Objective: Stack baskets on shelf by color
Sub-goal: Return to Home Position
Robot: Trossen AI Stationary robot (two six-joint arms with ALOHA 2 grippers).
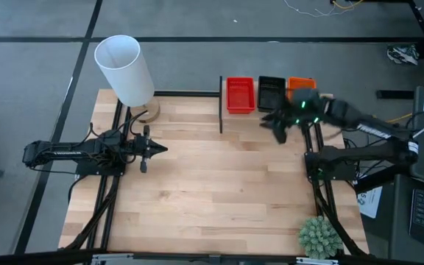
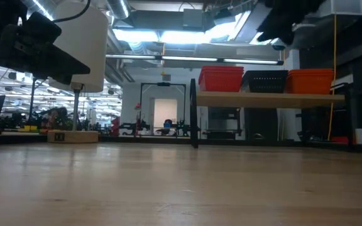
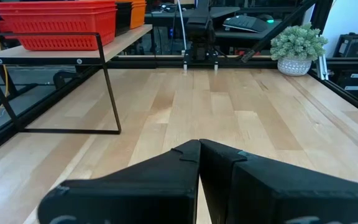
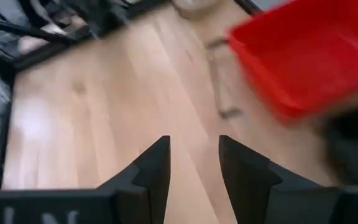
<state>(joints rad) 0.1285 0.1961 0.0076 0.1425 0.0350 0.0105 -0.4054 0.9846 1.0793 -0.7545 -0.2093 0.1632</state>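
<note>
Right tool [image 1: 278, 128] hangs above the counter [image 1: 219, 191], just in front of the shelf [image 2: 269, 98]. Its two fingers stand apart with nothing between them, and only bare wood shows in the gap in the right wrist view. Just beyond its tips sit the black baskets [image 1: 271, 90], in the middle of the shelf. The red baskets [image 1: 241, 94] are ahead of the tool and to its left. The orange baskets [image 1: 300, 83] are to its right, partly covered by the arm in the high view. In the low view all three colours stand side by side on the shelf board, red nearest the black upright, and the tool is clear of every one of them.

Left tool [image 3: 199, 146] is well apart from the shelf, on the far left side of the counter. Its fingers are pressed together on nothing and point across the wood toward the right arm. A lamp [image 1: 124, 70] with a white shade stands just ahead of it, near the counter's back corner. The shelf with the red baskets lies ahead and to its right.

A plant [image 1: 319, 235] sits at the front right corner, behind and to the right of the right tool. Beside the counter's right edge lies a white sheet [image 1: 366, 199] with dark print too small to read.
</note>
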